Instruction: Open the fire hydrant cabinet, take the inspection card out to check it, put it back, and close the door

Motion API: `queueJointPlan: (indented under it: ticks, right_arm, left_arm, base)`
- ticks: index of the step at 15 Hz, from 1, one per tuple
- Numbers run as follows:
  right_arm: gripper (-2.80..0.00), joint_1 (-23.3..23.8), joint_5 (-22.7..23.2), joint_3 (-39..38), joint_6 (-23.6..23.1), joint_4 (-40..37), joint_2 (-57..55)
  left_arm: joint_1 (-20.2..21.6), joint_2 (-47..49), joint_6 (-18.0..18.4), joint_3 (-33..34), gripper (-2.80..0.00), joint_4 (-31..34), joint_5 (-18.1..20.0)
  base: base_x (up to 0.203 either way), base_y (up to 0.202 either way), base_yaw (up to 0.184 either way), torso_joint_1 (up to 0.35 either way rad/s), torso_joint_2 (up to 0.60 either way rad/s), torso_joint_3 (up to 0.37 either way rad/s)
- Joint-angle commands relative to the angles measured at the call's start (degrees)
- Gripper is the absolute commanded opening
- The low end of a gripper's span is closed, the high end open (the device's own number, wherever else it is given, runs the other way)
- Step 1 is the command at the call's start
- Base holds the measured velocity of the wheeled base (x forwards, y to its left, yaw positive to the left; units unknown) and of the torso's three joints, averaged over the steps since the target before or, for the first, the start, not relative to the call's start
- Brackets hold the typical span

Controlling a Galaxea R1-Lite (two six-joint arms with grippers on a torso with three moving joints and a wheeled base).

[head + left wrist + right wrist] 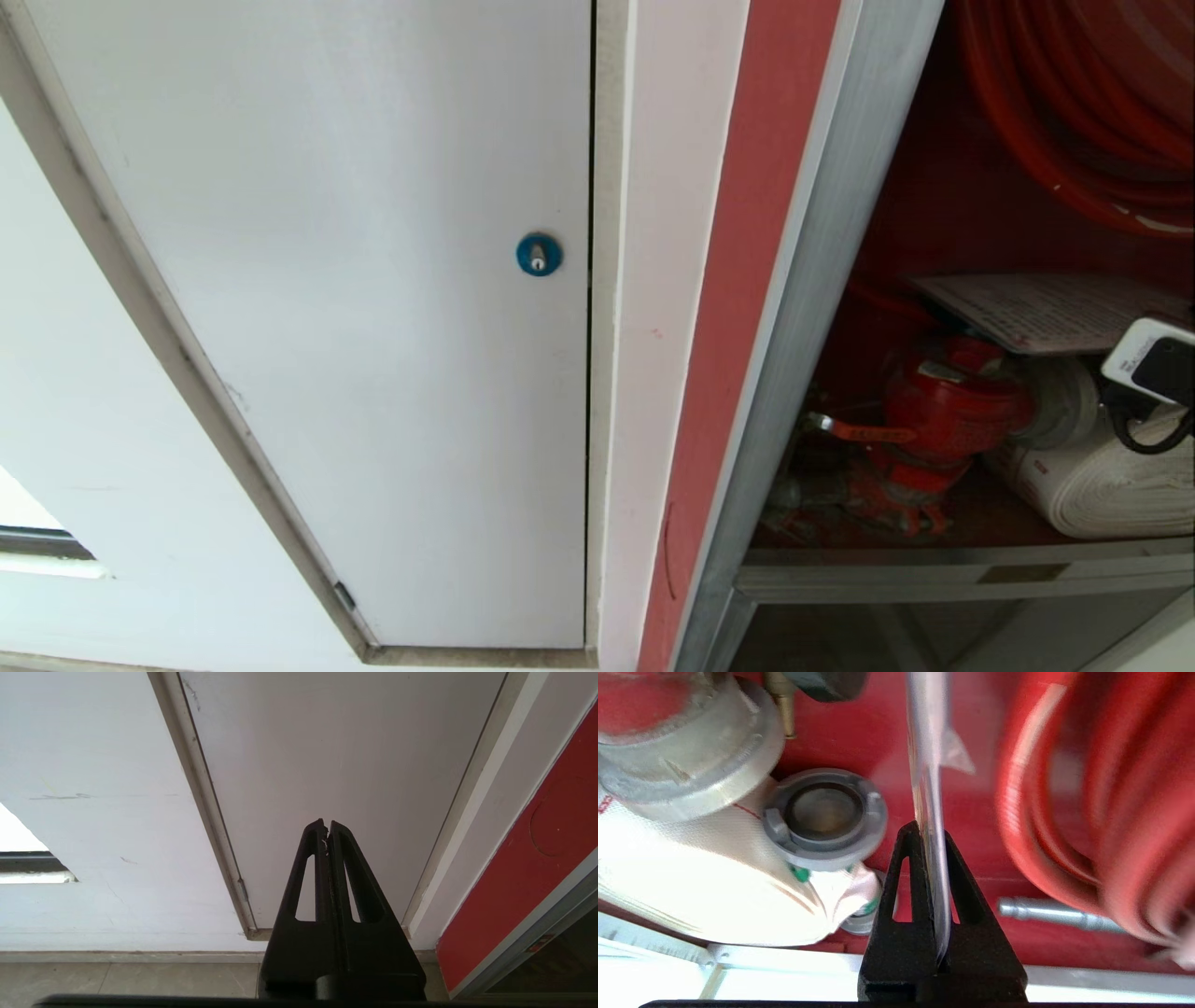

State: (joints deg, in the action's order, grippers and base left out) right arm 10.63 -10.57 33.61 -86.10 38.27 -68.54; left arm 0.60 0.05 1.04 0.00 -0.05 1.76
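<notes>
One fire hydrant cabinet (794,308) stands open, red-lined, holding one red hose reel (1083,103), one red valve (943,411) and one white flat hose roll (1102,485). The single inspection card (1046,308) lies level inside, above the valve, pinched edge-on between the closed fingers of the right pincer (930,830). The left pincer (326,826) is fully closed and empty, facing one plain white panel (355,308) with one blue round lock (539,254).
</notes>
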Motion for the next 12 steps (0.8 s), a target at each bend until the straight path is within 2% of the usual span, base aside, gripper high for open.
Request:
queueJointPlan:
  ticks: [1, 6, 12]
  right_arm:
    - [-2.8, 0.0, 0.7, -1.1, -0.5, -0.8, 4.9]
    - [-2.8, -0.1, 3.2, -1.0, -0.3, -12.7, 16.5]
    - [-2.8, -0.1, 6.0, -0.2, 0.0, -23.0, 26.2]
  left_arm:
    - [0.0, 0.0, 0.0, 0.0, -2.8, 0.0, 0.0]
    - [0.0, 0.0, 0.0, 0.0, -2.8, 0.0, 0.0]
    - [0.0, 0.0, 0.0, 0.0, -2.8, 0.0, 0.0]
  base:
    - [0.0, 0.0, 0.0, 0.0, 0.0, 0.0]
    - [0.0, 0.0, 0.0, 0.0, 0.0, 0.0]
    - [0.0, 0.0, 0.0, 0.0, 0.0, 0.0]
